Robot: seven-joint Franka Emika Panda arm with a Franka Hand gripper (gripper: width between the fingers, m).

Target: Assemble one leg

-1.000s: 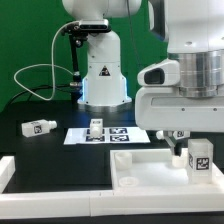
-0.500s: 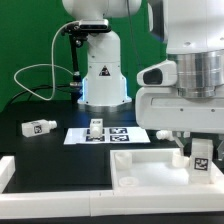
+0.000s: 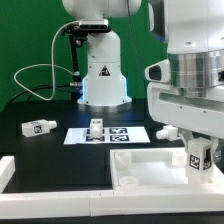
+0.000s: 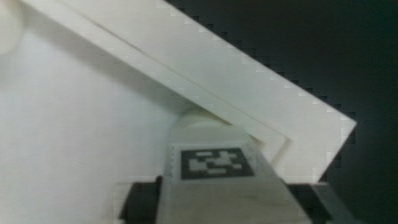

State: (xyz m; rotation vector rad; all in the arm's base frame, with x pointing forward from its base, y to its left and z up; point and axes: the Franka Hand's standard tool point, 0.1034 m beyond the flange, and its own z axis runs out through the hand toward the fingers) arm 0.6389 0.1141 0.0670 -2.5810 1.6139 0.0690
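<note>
White leg (image 3: 199, 153) in half-hidden gripper (image 3: 198, 160), above panel (image 3: 150, 172)

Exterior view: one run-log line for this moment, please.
gripper shut on leg | leg over panel corner | three legs loose: two on table, one on marker board

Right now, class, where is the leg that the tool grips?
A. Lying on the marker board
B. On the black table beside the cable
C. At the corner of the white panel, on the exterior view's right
C: the tool holds the leg over the white panel at its right corner in the exterior view.
</note>
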